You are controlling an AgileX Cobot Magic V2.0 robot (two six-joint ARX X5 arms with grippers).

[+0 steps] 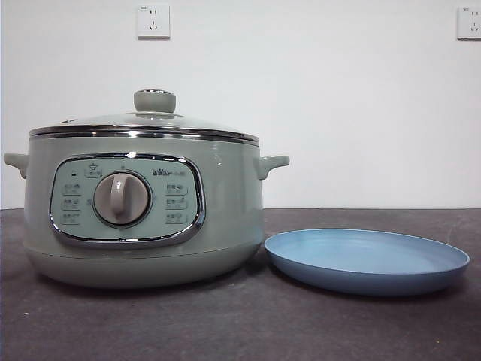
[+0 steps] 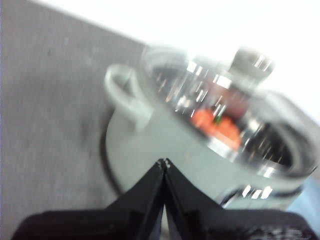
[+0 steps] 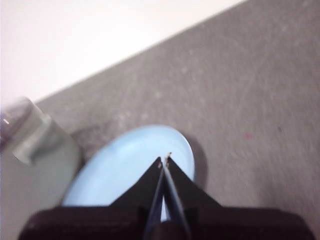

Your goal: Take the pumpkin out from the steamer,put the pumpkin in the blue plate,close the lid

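Left wrist view shows the pumpkin (image 2: 216,125) as an orange blur with a bit of green stem, seen through the glass of the lid (image 2: 220,85) — inside the steamer (image 2: 165,155), lid on top with its knob up. Left gripper (image 2: 163,162) held above the table (image 2: 50,125) beside the pot, near one side handle, touching nothing; jaws pressed together, tips meeting at one point, holding nothing.

Front view gives the steamer (image 1: 143,203) on the left with the lid (image 1: 150,120) sitting flat on the chrome rim, and the blue plate (image 1: 368,274) just beside it on the right, bare, on the dark table (image 1: 225,323). No arm visible here.

Right wrist view looks down on the blue plate (image 3: 115,170) — right gripper (image 3: 164,160) held short of it, apart from its surface, jaws closed tight, nothing between them. Edge of the steamer (image 3: 35,160) visible beside the plate.
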